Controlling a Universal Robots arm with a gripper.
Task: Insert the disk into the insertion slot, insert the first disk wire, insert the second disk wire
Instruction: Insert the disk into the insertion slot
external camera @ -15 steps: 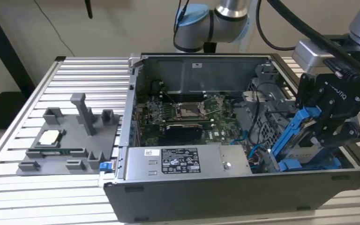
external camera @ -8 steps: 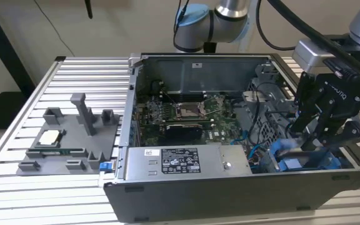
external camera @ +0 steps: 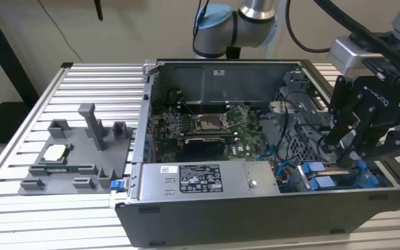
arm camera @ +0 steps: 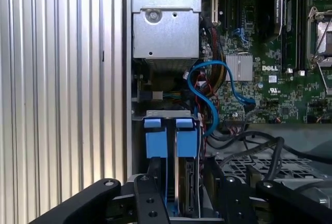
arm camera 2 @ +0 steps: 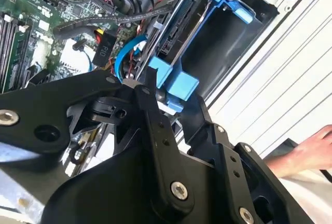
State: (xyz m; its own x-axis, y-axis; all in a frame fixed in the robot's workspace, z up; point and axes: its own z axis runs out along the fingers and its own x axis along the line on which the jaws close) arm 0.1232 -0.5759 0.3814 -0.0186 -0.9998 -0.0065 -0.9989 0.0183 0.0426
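The gripper (arm camera 2: 175, 95) is just above the open computer case (external camera: 255, 221), at the front corner toward the exterior view's right. Its black fingers (arm camera 2: 154, 117) are partly open by the blue carrier tabs (arm camera: 171, 138) of the disk (arm camera 2: 179, 29), not clamped on them. The disk stands on edge in the insertion slot (arm camera: 165, 113). It looks most of the way in, its dark connector end facing the open case and the blue tabs standing proud of the bay's grey lip. In the second wrist view, the space beside the disk in the bay is dark and hollow. A blue cable (arm camera: 207, 86) loops loosely just beside the bay, over red and black wiring. I can't make out whether its plug is seated anywhere. The grey power supply box (external camera: 207, 179) runs along the case's front edge beside the bay, and the green motherboard (external camera: 207, 125) lies behind it. The case sits on a slatted aluminium table (external camera: 61, 226), which also carries a grey fixture tray (external camera: 75, 156) with a few small parts, toward the exterior view's left. The arm (external camera: 249, 18) comes in from behind the case against a pale wall. A person's hand (arm camera 2: 311, 149) rests off beyond the table's edge, well away from the fingers.
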